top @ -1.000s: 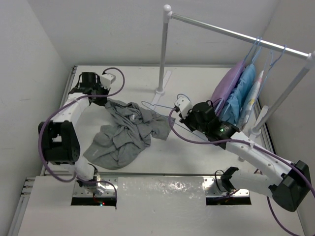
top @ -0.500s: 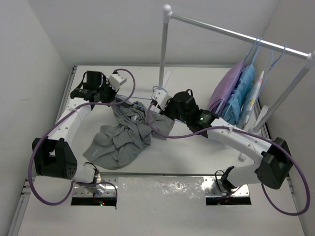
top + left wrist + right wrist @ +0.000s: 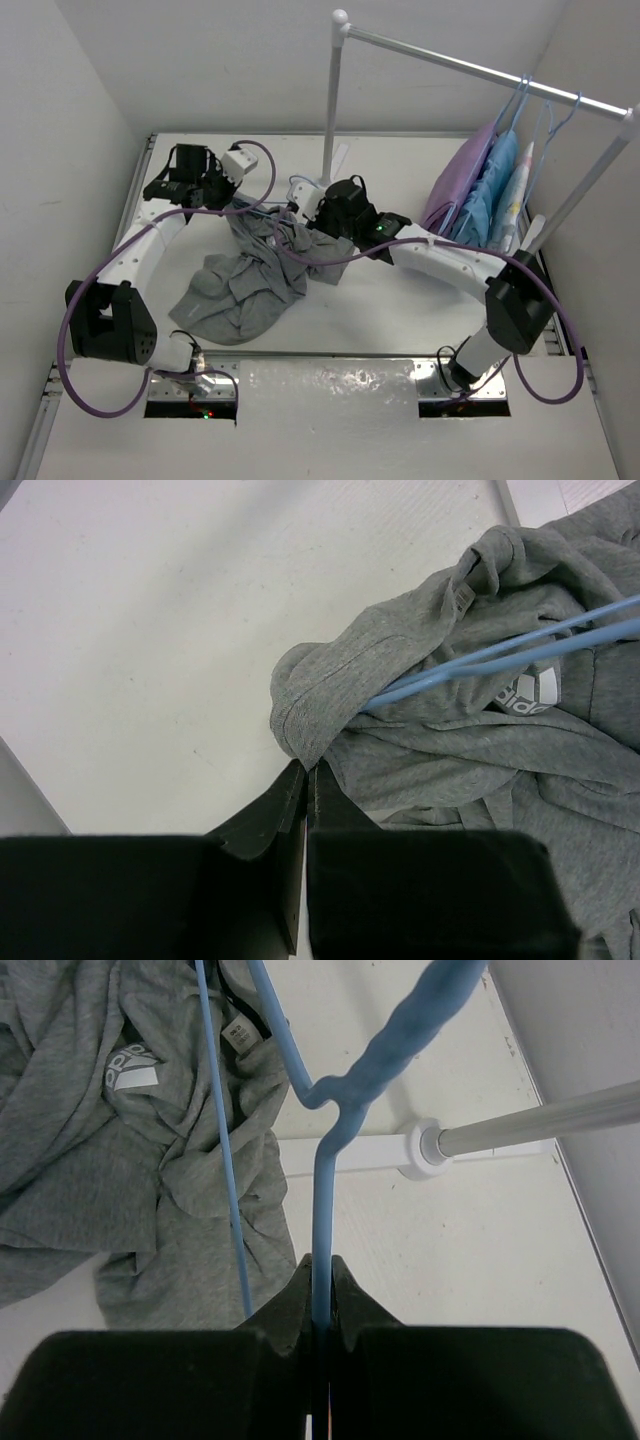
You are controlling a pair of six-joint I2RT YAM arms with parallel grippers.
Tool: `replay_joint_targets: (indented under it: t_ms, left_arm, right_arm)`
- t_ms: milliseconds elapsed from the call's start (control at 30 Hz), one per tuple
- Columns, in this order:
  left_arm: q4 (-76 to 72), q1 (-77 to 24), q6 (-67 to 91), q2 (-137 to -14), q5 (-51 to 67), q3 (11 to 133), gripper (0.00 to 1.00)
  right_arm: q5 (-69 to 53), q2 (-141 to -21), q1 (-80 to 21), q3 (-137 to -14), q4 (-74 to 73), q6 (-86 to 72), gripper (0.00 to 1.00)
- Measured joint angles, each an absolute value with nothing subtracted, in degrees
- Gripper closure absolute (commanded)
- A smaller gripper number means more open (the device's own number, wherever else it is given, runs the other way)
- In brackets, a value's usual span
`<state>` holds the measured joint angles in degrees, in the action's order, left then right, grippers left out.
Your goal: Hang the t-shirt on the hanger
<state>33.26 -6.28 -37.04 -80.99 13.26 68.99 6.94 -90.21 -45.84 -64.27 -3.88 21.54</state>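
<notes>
Just changed: swung the hanger (image 3: 325, 1175) leftward from beside the rail (image 3: 470, 68) to over the t-shirt (image 3: 250, 275); slipped one wire end under a raised fold
Meaning: threading seemingly begun; shoulders not yet seated on the wire
Right gripper (image 3: 320, 1278): clamped tight on the hanger's shoulder wire, beside the neck
Left gripper (image 3: 305, 780): closed to a sliver; apparently nipping the fold's edge
T-shirt: crumpled on the table (image 3: 400, 300), left of centre
Containers: none seen; purple garment (image 3: 455, 185) and light-blue garment (image 3: 492, 190) hung on the rail
</notes>
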Motion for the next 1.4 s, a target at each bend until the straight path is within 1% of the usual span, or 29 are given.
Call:
replay_joint_targets:
  t_ms: [200,467,633,867,1400]
  left_arm:
    - [31.9,-6.3,-37.7,-81.6,12.6,69.0,1.0]
    - [30.2,-6.3,-37.9,-86.4,11.6,71.1,1.0]
    - [30.3,-6.3,-37.9,-86.6,12.7,74.3,1.0]
    - [32.4,-6.3,-37.6,-87.0,13.3,77.5,1.0]
    - [31.9,-6.7,-37.9,-87.4,10.0,77.5,1.0]
  right_arm:
    - [9.1,-92.3,-45.8,-66.7,-4.4,23.6,1.0]
    - [12.8,-92.2,-45.8,-67.9,-3.8,27.2,1.0]
    - [14.1,-92.0,-45.8,-66.3,0.9,29.4,1.0]
    - [15.0,-92.0,-45.8,-66.0,3.0,30.9,1.0]
    - [15.0,-92.0,-45.8,-62.5,5.7,32.2,1.0]
